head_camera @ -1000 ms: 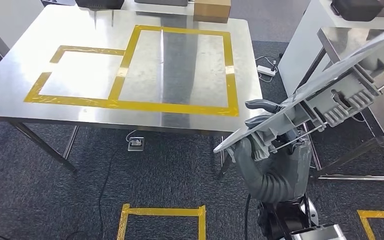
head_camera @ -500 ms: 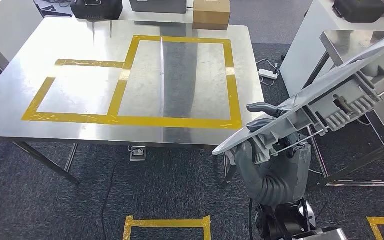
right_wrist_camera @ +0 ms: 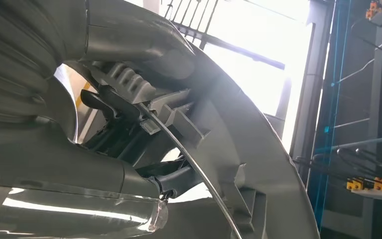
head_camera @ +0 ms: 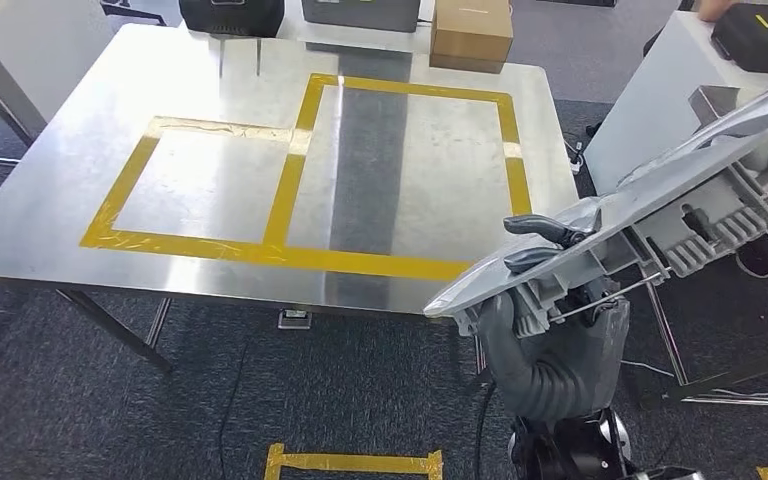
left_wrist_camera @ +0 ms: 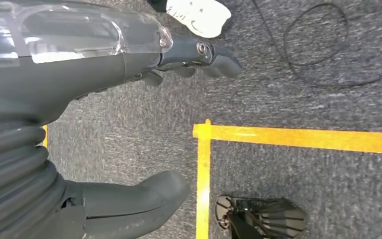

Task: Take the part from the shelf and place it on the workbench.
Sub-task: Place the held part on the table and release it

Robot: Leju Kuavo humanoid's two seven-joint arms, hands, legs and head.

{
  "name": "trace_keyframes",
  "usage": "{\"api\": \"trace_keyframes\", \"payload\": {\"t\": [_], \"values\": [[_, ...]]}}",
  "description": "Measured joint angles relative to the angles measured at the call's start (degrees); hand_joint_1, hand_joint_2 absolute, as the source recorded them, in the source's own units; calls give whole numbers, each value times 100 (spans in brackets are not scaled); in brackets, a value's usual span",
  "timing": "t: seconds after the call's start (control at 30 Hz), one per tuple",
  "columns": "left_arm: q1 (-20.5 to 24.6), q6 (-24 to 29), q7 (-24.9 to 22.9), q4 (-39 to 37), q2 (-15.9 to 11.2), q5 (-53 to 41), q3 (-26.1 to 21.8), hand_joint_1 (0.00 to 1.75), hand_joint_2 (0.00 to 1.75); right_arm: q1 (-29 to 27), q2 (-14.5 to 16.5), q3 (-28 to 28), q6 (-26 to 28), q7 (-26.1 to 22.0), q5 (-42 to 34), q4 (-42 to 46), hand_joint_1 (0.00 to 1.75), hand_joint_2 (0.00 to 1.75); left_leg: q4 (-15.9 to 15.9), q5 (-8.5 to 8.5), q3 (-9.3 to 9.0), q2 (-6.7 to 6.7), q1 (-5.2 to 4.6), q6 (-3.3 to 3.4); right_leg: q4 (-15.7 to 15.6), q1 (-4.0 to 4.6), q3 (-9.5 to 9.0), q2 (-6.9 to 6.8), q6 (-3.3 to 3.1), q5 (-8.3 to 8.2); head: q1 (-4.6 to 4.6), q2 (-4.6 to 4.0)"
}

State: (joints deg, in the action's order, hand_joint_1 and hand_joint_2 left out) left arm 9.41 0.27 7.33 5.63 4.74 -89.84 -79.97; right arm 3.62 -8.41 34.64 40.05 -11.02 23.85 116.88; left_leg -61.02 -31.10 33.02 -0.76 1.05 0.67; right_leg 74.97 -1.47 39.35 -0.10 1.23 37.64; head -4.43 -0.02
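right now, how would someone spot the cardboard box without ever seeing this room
Start at the steel workbench marked with yellow tape rectangles. Look along its far edge, where three things stand in a row. The cardboard box is the rightmost, plain brown, while the black case and grey case beside it are dark.

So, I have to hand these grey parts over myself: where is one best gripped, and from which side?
Probably at the near end of the grey part, from below, as the right hand has it: thumb by the ribs underneath, fingertips over the smooth top. The long panel slants upward, so a second hold further along may steady it.
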Motion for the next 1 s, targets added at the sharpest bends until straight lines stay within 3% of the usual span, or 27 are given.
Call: {"api": "trace_keyframes", "payload": {"t": [0.03,0.1,0.13,0.17,0.2,0.23,0.33,0.4,0.47,0.5,0.53,0.6,0.63,0.67,0.73,0.77,0.83,1.0], "values": [[2,3,1,-1,-5,0,-1,0,175,-16,13,-20,0,-33,-6,-5,175,175,6,-53,-80,10,-40,15,-107,51,48,4,-99,-119,-29,0],[6,13,8,-4,-11,-1,-6,0,175,-40,50,-85,1,-113,-16,2,175,175,45,-152,-247,23,-114,36,-718,212,-35,17,-364,-693,-84,0],[12,17,12,-7,-8,0,-9,0,175,-43,68,-115,3,-143,-23,12,175,175,82,-189,-320,37,-138,35,-1009,292,-93,35,-502,-929,-67,0],[21,22,17,-10,-4,0,-12,0,175,-42,82,-140,5,-156,-32,27,175,175,123,-217,-367,45,-148,29,-1263,358,-166,49,-614,-1082,-42,0],[33,27,21,-12,-4,0,-14,0,175,-44,96,-161,7,-161,-39,44,175,175,151,-219,-410,48,-147,22,-1424,402,-215,56,-689,-1132,-15,0],[46,30,26,-11,-12,0,-15,0,175,-46,109,-182,9,-161,-45,58,175,175,176,-196,-454,51,-147,-6,-1527,413,-280,63,-721,-1099,4,0],[66,39,46,-13,-46,-2,-19,0,175,-42,166,-227,12,-161,-55,75,175,175,55,-224,-482,74,-134,-79,-1864,363,-599,39,-685,-1134,-15,0],[77,50,84,-17,-72,-4,-20,0,175,-33,204,-229,13,-161,-80,74,175,175,-417,-453,-211,112,-106,-136,-1944,321,-734,23,-621,-1125,39,0],[71,63,165,-19,-111,-5,-20,0,175,-52,227,-228,13,-161,-115,63,175,175,-961,-671,212,117,-46,-239,-1933,275,-784,17,-547,-1066,90,0],[65,73,209,-20,-128,-5,-21,0,175,-65,233,-228,13,-161,-127,54,175,175,-1049,-639,353,109,-7,-315,-1909,236,-806,19,-494,-1022,105,0],[61,80,243,-21,-140,-5,-21,0,175,-73,235,-228,13,-161,-131,43,175,175,-950,-472,402,92,40,-406,-1868,183,-827,23,-433,-966,114,0],[58,88,275,-25,-148,-6,-22,0,175,-72,233,-229,12,-151,-129,27,175,175,-416,30,294,35,127,-628,-1730,61,-859,29,-292,-811,142,0],[54,86,285,-36,-128,-7,-22,0,175,-64,231,-229,11,-143,-126,21,175,175,-193,180,228,12,151,-719,-1632,25,-850,38,-225,-727,205,0],[52,87,294,-40,-123,-7,-22,0,175,-54,229,-227,10,-131,-121,17,175,175,-75,218,189,-5,151,-645,-1558,14,-829,49,-175,-671,257,0],[46,88,309,-51,-107,-5,-21,0,175,-39,225,-219,8,-106,-115,10,175,175,-61,140,187,-12,121,-366,-1490,42,-787,70,-138,-631,281,0],[44,89,318,-47,-117,-4,-21,0,175,-33,223,-213,7,-94,-110,10,175,175,-67,118,189,-10,107,-218,-1513,50,-788,72,-145,-643,239,0],[40,81,338,-52,-105,-3,-21,0,175,-12,215,-205,5,-70,-84,9,175,175,-58,118,191,0,100,-230,-1562,48,-813,70,-159,-655,179,0],[50,52,322,-54,-88,-4,-20,0,175,61,150,-200,2,152,99,11,175,175,-54,90,172,40,88,-184,-1642,44,-875,54,-161,-660,88,0]]}}
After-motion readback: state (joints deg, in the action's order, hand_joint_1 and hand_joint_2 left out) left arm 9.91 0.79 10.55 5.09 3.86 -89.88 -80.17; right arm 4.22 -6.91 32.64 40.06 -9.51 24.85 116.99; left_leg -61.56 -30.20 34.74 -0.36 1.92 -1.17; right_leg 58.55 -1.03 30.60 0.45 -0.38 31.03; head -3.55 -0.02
